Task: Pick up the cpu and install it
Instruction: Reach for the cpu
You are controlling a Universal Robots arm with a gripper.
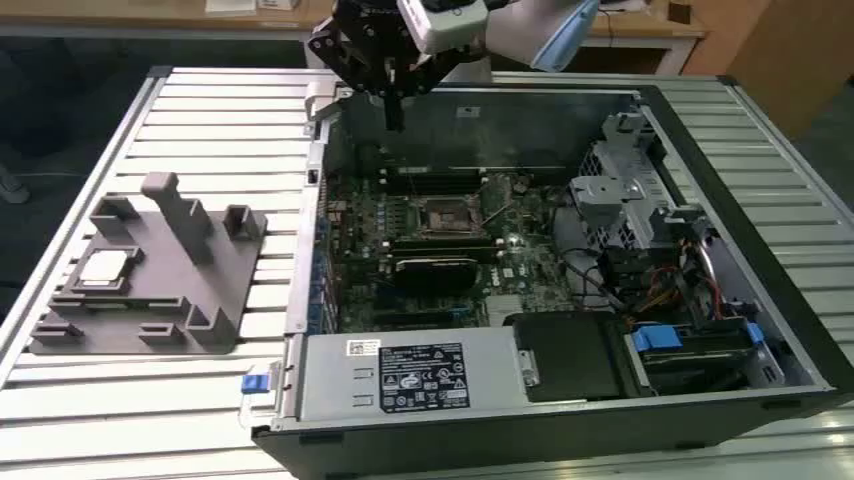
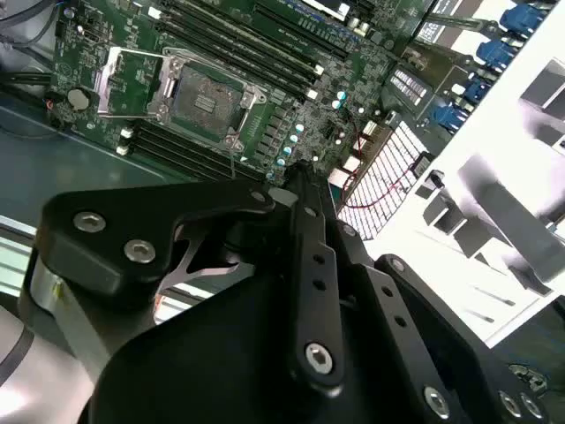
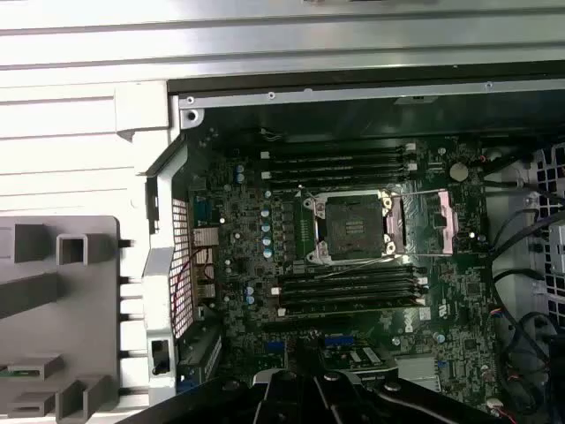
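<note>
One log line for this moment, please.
cpu: on grey tray, outside computer case | gripper: above case edge, apart from cpu | motherboard socket: open, empty

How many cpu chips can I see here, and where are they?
1. The cpu lies on the grey tray at the exterior view's left. The motherboard socket is empty; none seems hidden.

I can read nothing: the black label [image 1: 424, 378] and white sticker [image 1: 363, 348] on the power supply [image 1: 327, 392] are illegible.
</note>
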